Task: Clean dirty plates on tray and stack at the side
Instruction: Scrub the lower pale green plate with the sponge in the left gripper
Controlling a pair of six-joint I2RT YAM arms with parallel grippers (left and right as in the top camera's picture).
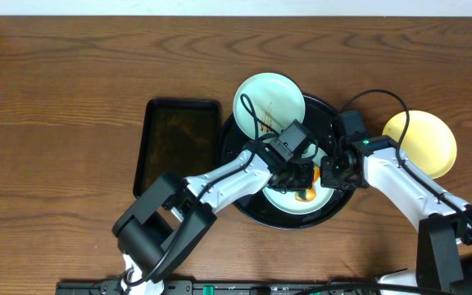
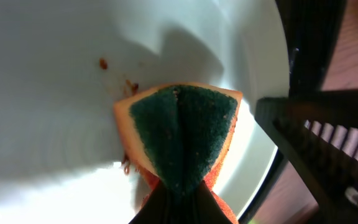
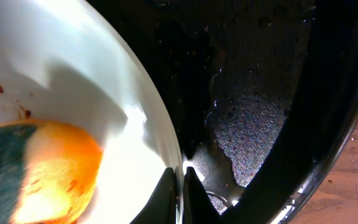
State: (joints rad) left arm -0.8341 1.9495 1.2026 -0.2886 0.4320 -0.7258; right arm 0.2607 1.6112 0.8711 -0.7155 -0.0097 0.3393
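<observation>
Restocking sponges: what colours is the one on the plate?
Sponge: orange, dark green scouring face; clearest in left wrist view.

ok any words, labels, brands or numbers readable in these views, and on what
None. No text shows on the pale mint-blue round plates, the pale yellow round plate, the large round glossy black tray, the smaller rectangular black tray or the orange-and-green sponge.

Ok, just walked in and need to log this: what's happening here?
The left gripper holds an orange-and-green sponge against a pale plate lying in the round black tray. The right gripper pinches that plate's rim. A few brown specks show beside the sponge. A yellow plate sits on the table beside the tray.
</observation>
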